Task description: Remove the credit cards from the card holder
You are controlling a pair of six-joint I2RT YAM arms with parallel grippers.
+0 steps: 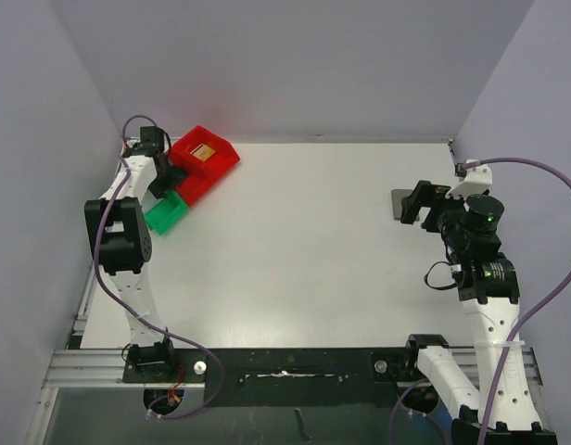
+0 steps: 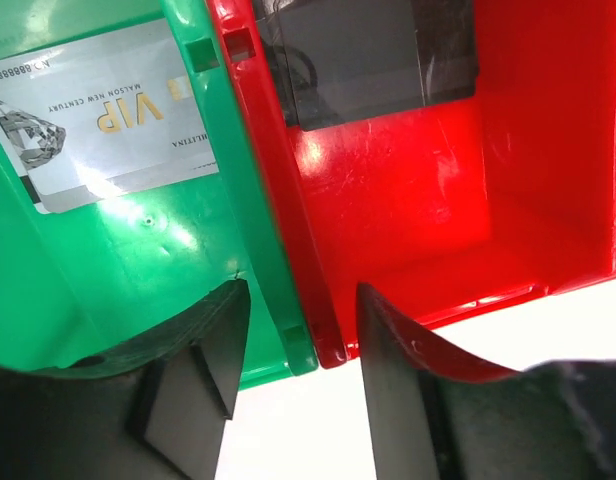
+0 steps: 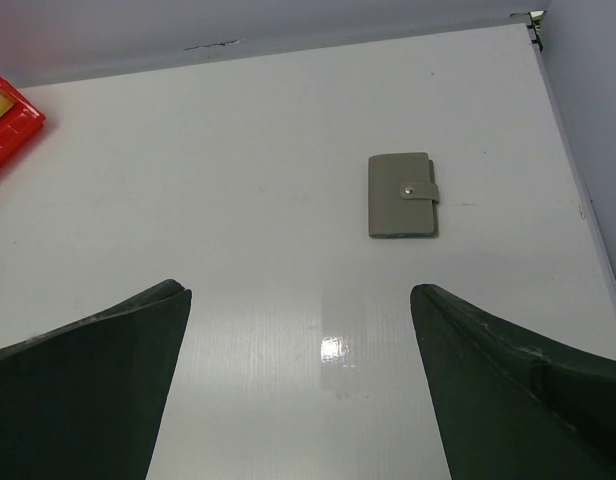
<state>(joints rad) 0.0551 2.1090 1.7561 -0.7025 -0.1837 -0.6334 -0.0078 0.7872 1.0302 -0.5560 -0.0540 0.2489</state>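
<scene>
Our left end effector point(image 2: 300, 290) hangs loose, holding nothing, at the bench's point(image 3: 238, 150) far left corner. The silver card point(image 2: 108, 110) lies in the green bin point(image 2: 138, 260), the black card point(image 2: 368, 60) in the red bin point(image 2: 408, 200). Our right end effector point(image 3: 298, 290) is spread wide and empty. The wallet point(image 3: 401, 195) lies shut by the right edge.

Bright even light, glare on table point(image 3: 333, 350) and red bin point(image 2: 388, 180).

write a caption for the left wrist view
The left gripper, open, over two adjoining bins: silver card in the green bin, black card in the red bin.
</scene>
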